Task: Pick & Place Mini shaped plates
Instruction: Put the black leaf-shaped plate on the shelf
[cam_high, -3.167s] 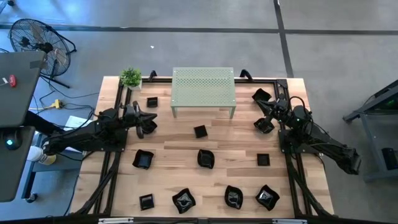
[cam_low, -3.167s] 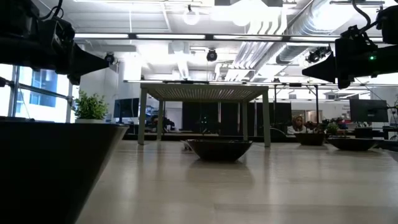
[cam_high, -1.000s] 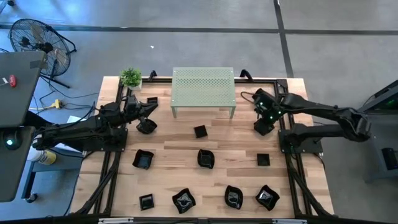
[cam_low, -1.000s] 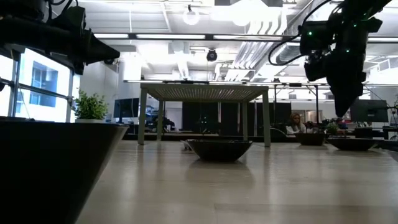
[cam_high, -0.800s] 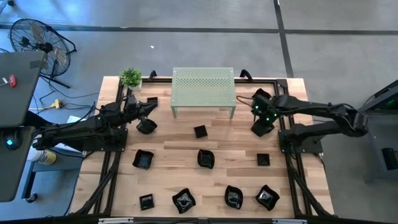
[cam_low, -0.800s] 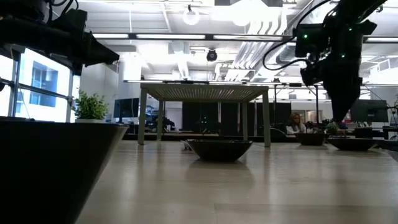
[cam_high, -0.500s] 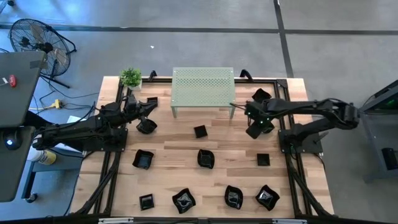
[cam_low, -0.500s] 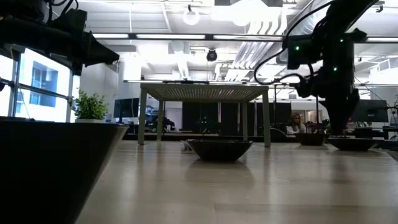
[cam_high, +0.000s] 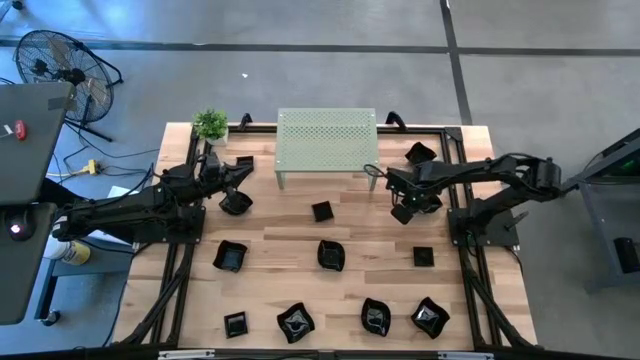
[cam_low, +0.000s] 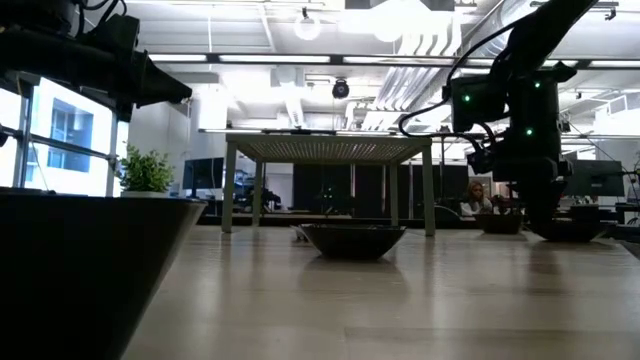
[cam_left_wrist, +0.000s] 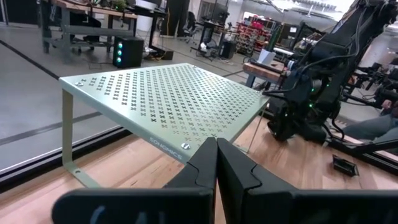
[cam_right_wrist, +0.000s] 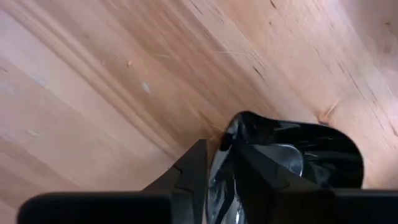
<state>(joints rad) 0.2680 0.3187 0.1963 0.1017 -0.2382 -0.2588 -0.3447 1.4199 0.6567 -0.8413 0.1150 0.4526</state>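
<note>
We see our right gripper (cam_right_wrist: 219, 163) low over the pale, grained wooden table (cam_high: 380, 240), its dark fingers straddling the rim of a glossy black rounded plate (cam_right_wrist: 292, 155), near the perforated green metal shelf (cam_high: 327, 143). Whether they clamp it we cannot tell. Our left gripper (cam_left_wrist: 216, 163) hangs pressed together, empty, beside another plate (cam_high: 235, 203). More wavy-edged and square dishes (cam_high: 330, 255) lie scattered across the boards
</note>
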